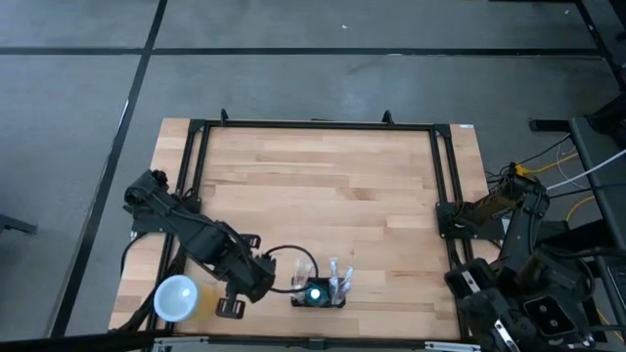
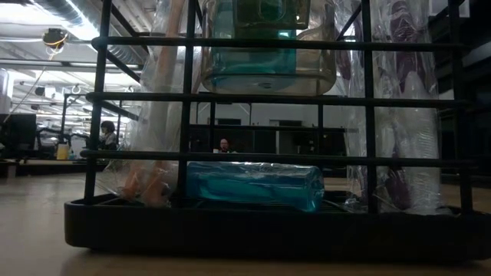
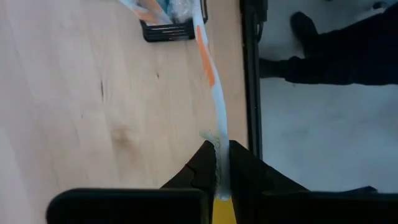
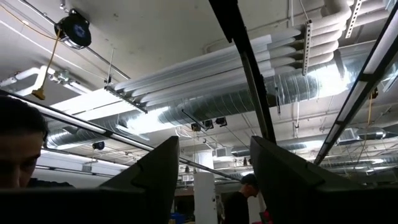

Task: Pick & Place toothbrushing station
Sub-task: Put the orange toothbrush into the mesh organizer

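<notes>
sitting near table front edge, toothbrushing station (image 1: 318, 296): black, slotted, wrapped toothbrushes inside.

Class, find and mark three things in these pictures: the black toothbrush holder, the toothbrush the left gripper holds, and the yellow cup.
black toothbrush holder (image 1: 318, 296), high view, its top.
toothbrush (image 3: 213, 93), left wrist view, mid-handle.
left gripper (image 3: 217, 163), left wrist view, between its fingertips.
yellow cup (image 1: 176, 297), high view, its white top.
</notes>
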